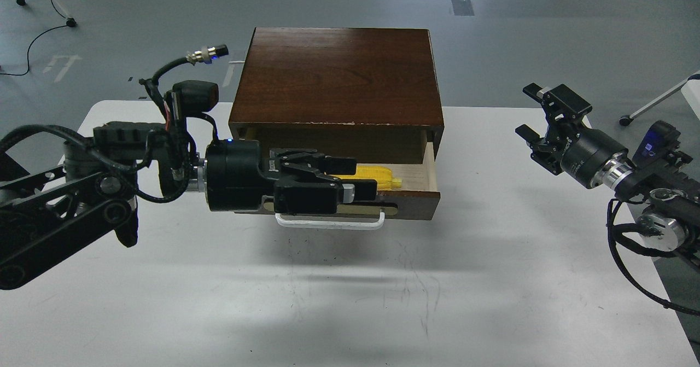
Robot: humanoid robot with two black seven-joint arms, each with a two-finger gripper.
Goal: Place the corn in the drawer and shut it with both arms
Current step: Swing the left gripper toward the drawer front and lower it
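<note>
Head view is giving us the whole table, and the corn (376,176) is lying inside the open drawer (421,192), on the pale wood floor, its long axis running left to right along the drawer's width, with the right-hand end showing past the left gripper (367,178). That gripper is reaching in sideways from the left, hanging over the drawer's opening, its fingers (333,164) pointing toward the cob and overlapping its left end. Whether they are gripping the cob or have let it go, I cannot tell from this angle; the black fingers are hiding the contact. Just below the wrist, the white bar handle (328,223) is sticking out from the dark front, so the drawer is pulled well out of the wooden cabinet (339,77).

Over on the right, the right gripper (533,115) is hovering well apart from the drawer, above the white table (350,301), jaws spread and holding nothing. By my reading, the placing looks nearly done and the closing is what remains. The left arm is much the nearer of the 2, sitting right above the drawer front, while the right one is facing a long reach leftward before both can push the front toward the cabinet.
</note>
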